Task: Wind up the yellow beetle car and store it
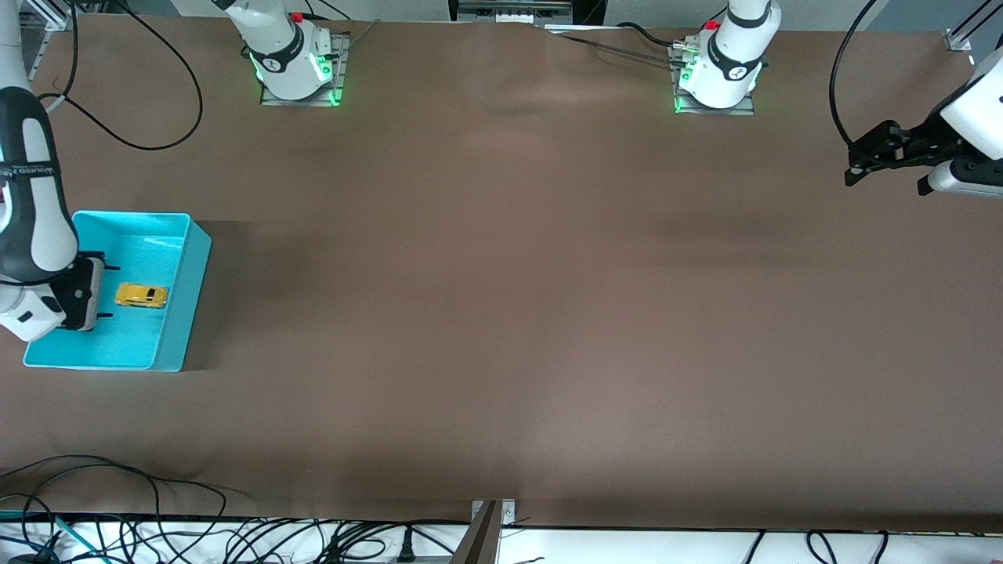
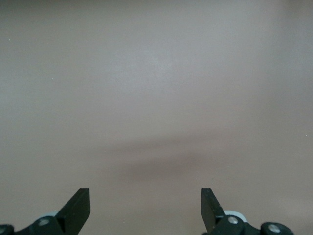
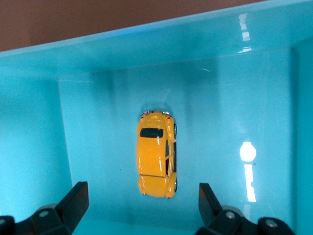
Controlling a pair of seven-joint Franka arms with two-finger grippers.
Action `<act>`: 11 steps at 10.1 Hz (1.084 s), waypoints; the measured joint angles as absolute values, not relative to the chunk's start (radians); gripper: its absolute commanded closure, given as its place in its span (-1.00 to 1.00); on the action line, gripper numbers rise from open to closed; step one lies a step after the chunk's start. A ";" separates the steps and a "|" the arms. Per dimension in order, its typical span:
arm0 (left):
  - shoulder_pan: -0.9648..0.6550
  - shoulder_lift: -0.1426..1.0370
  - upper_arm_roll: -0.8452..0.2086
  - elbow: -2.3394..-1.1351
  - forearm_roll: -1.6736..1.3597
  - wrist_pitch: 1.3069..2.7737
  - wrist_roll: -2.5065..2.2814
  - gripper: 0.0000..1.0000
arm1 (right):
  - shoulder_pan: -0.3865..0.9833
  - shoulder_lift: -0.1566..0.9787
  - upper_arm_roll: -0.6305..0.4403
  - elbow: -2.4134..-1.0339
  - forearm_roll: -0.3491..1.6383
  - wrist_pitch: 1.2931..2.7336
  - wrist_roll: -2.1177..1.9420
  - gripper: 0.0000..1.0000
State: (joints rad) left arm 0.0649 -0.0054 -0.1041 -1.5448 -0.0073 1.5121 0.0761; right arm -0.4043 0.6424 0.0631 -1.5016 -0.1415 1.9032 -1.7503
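Right claw (image 3: 142, 203) over turquoise bin (image 1: 182, 313), fingers spread wide, gripping nothing. Yellow beetle car (image 3: 156, 153) on bin floor just below claw, resting on its wheels, free of both fingers. Bin sits at right arm's end of bench (image 1: 517, 313). Left claw (image 2: 145, 208) waits over bare bench at left arm's end, fingers apart, empty.

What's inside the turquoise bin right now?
Only the yellow beetle car, lying on the floor of the turquoise bin. The right gripper hangs open over it, hiding part of the floor in the front view.
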 measured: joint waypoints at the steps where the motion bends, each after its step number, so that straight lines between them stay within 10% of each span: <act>1: 0.065 -0.005 -0.104 -1.545 -0.007 1.512 0.076 -1.00 | -0.404 0.619 0.067 -1.495 -0.138 1.889 -1.749 -1.00; 11: 0.065 -0.005 -0.100 -1.545 -0.007 1.512 0.076 -1.00 | -0.386 0.366 0.240 -1.470 -0.043 1.619 -0.972 -1.00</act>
